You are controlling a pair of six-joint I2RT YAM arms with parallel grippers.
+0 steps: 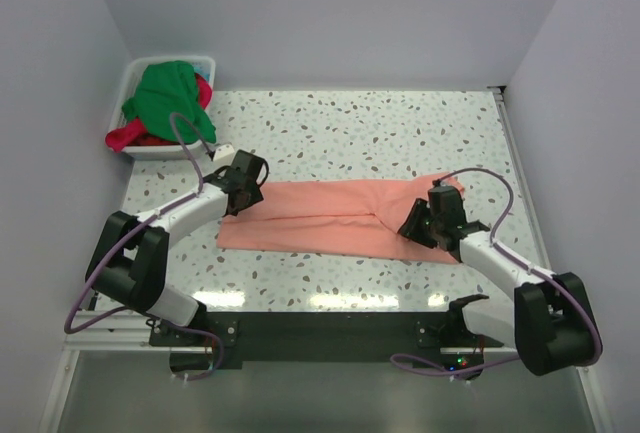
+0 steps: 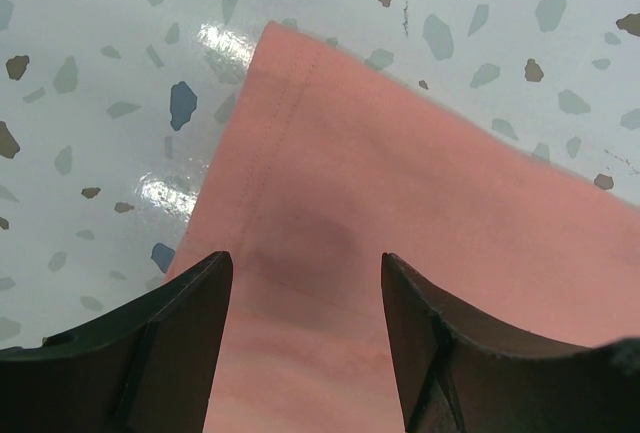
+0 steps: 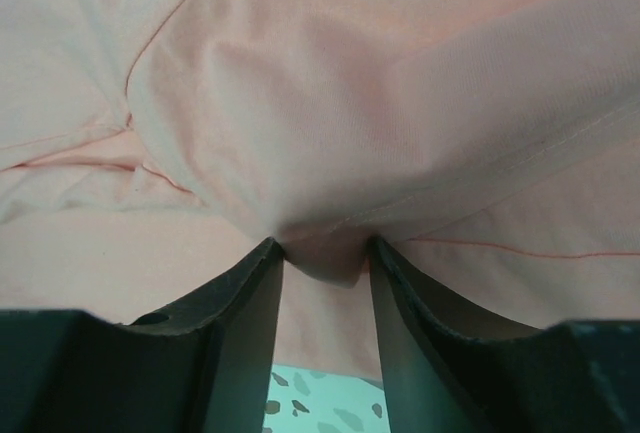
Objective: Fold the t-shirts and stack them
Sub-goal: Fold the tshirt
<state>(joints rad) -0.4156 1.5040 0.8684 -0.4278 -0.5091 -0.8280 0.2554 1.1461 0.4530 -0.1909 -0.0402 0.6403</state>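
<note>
The salmon-pink t-shirt (image 1: 330,215) lies folded into a long band across the middle of the table. My left gripper (image 1: 241,189) hovers over its left end. In the left wrist view the jaws (image 2: 305,278) stand open with flat pink cloth (image 2: 400,183) beneath them and nothing held. My right gripper (image 1: 424,219) is at the shirt's right end. Its jaws (image 3: 325,258) are closing on a bunched fold of the pink cloth (image 3: 330,133), which pulls taut toward the tips. The bright green t-shirt (image 1: 168,91) and the red-magenta t-shirt (image 1: 128,137) lie crumpled in the tub.
A white plastic tub (image 1: 137,72) stands at the table's back left corner, against the left wall. The speckled tabletop (image 1: 380,128) is walled on the left, back and right. A seam edge runs along the table's right side (image 1: 515,153).
</note>
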